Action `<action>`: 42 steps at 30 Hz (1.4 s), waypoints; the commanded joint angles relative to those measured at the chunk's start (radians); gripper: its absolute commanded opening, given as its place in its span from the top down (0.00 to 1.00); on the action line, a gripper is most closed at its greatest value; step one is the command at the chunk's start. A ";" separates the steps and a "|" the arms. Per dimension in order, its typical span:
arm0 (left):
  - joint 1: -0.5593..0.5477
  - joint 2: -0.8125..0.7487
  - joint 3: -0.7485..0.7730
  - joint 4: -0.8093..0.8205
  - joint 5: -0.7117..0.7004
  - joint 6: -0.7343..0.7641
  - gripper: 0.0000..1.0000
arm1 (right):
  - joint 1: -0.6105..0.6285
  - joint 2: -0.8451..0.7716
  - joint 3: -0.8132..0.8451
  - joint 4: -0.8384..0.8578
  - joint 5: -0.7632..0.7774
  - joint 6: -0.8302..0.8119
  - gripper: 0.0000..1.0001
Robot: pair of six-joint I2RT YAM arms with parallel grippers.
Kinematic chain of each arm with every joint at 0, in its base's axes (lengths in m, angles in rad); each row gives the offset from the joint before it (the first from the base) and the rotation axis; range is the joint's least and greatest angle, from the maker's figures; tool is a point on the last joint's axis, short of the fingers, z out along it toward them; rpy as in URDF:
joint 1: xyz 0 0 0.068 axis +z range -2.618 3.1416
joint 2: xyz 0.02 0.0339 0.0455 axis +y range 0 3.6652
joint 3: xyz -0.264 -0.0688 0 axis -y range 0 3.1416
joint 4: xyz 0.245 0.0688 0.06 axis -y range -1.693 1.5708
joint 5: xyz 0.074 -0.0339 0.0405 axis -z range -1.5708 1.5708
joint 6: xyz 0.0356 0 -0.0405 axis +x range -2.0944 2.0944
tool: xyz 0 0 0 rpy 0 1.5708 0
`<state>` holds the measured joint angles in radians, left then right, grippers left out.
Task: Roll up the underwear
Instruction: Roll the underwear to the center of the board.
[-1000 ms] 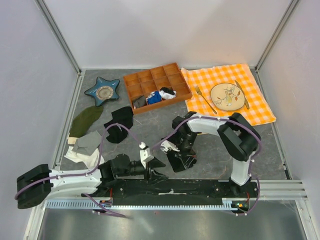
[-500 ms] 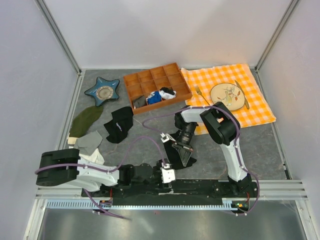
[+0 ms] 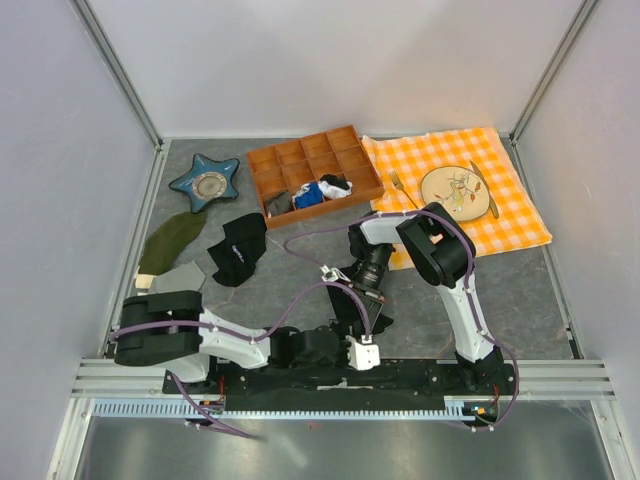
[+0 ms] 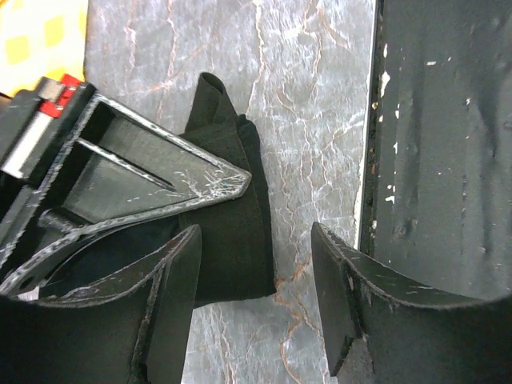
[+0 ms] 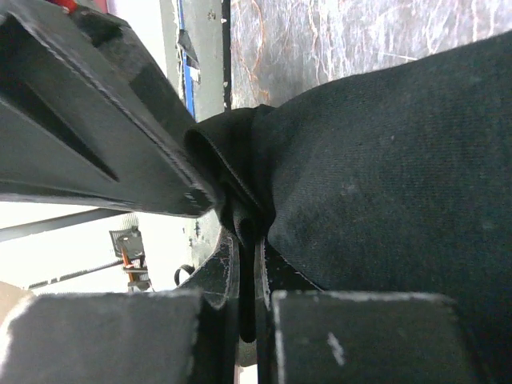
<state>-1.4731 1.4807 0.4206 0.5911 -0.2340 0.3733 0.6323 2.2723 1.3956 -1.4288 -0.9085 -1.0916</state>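
Showing the underwear bunched on the grey worktop at about 6 o'clock, just beyond the black base rail. The right gripper comes down onto the garment from the 12 o'clock side. In the right wrist view its fingers are pressed together on a raised fold of the black fabric. The left gripper lies low at the garment's 6 o'clock edge, its arm stretched along the rail from 8 o'clock. Its fingers stand apart with nothing clamped, and the near corner of the underwear shows in the gap; whether they touch the cloth cannot be told. Farther back, an orange compartment tray sits at 12 o'clock and a checked cloth carrying a plate at 2 o'clock. A star-shaped dish sits at 10 o'clock, with an olive cloth and a smaller black cloth near 9 o'clock.
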 commanded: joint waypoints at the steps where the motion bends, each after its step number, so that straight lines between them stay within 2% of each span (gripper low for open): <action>1: -0.009 0.085 0.059 -0.039 -0.057 0.056 0.37 | -0.002 0.016 0.019 0.042 -0.006 -0.028 0.96; 4: -0.009 0.127 0.081 -0.066 -0.097 0.046 0.38 | -0.003 0.009 0.017 0.041 -0.009 -0.030 0.95; 8: -0.007 0.177 0.102 -0.108 -0.131 0.000 0.45 | -0.006 -0.013 0.008 0.031 -0.010 -0.057 0.90; 15: -0.003 0.234 0.119 -0.149 -0.163 -0.077 0.49 | -0.014 -0.031 0.005 -0.010 -0.032 -0.108 0.84; 18: 0.008 0.250 0.136 -0.188 -0.140 -0.109 0.67 | -0.014 -0.036 0.006 -0.030 -0.036 -0.123 0.80; 19: 0.014 0.257 0.138 -0.197 -0.133 -0.123 0.85 | -0.014 -0.040 0.005 -0.028 -0.036 -0.125 0.77; 20: 0.025 0.259 0.139 -0.207 -0.125 -0.134 0.95 | -0.016 -0.056 0.003 -0.030 -0.035 -0.126 0.73; 22: 0.042 0.256 0.135 -0.214 -0.091 -0.169 0.98 | -0.025 -0.080 0.005 -0.030 -0.030 -0.129 0.69; 29: 0.134 0.214 0.106 -0.218 0.174 -0.279 0.98 | -0.135 -0.238 0.059 -0.028 -0.006 -0.125 0.55; 33: 0.213 0.185 0.084 -0.209 0.379 -0.350 0.98 | -0.198 -0.313 0.094 -0.024 0.042 -0.120 0.53; 37: 0.357 0.161 0.044 -0.154 0.579 -0.453 0.98 | -0.217 -0.439 0.060 0.025 0.086 -0.151 0.53; 39: 0.416 0.168 0.023 -0.134 0.710 -0.522 0.98 | -0.217 -0.496 0.014 0.040 0.091 -0.247 0.53; 41: 0.479 0.182 0.026 -0.128 0.783 -0.569 0.98 | -0.218 -0.582 -0.082 0.068 0.083 -0.333 0.53; 42: 0.496 0.209 0.032 -0.131 0.833 -0.588 0.98 | -0.217 -0.612 -0.122 0.082 0.074 -0.423 0.52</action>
<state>-1.0512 1.6192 0.4965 0.5999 0.3244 -0.0383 0.4088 1.7866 1.3945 -1.3296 -0.8169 -1.2697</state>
